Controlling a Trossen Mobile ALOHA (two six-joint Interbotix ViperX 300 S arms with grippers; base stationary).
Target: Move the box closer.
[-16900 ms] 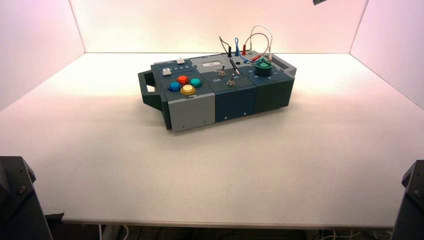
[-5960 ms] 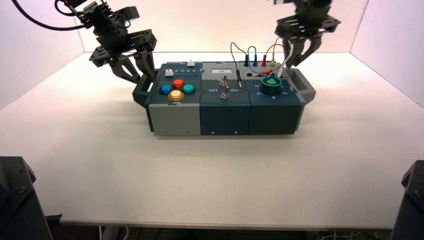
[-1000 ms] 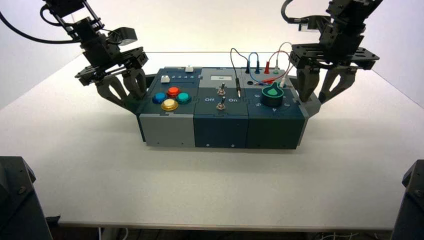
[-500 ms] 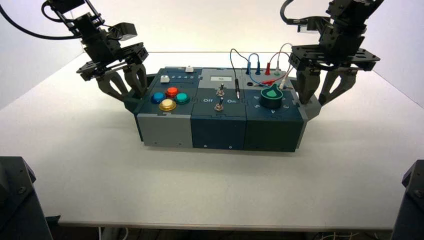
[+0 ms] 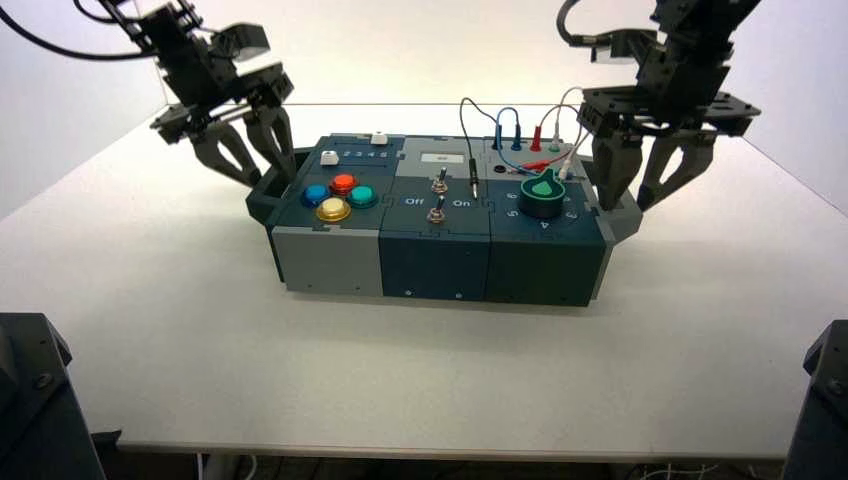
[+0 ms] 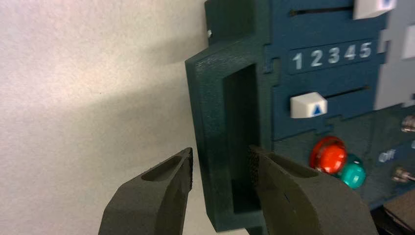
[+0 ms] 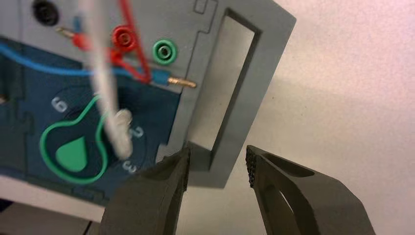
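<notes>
The box (image 5: 440, 255), dark teal and grey, stands in the middle of the table with four coloured buttons (image 5: 338, 196), two toggle switches (image 5: 437, 196), a green knob (image 5: 541, 195) and wires (image 5: 520, 135). My left gripper (image 5: 262, 177) is open at the box's left end. In the left wrist view it (image 6: 220, 161) straddles the bar of the teal handle (image 6: 205, 122), one finger inside the slot. My right gripper (image 5: 630, 203) is open at the right end. In the right wrist view it (image 7: 218, 169) straddles the grey handle (image 7: 244, 98).
White walls enclose the table (image 5: 200, 340) at the back and both sides. The left wrist view shows a white slider tab (image 6: 308, 105) under the numbers 1 to 5, beside the red button (image 6: 329, 154). A white wire (image 7: 110, 98) hangs over the knob (image 7: 73, 147).
The box has slid a little nearer and turned nearly square. My left gripper has come down to its handle. The right gripper has come down too.
</notes>
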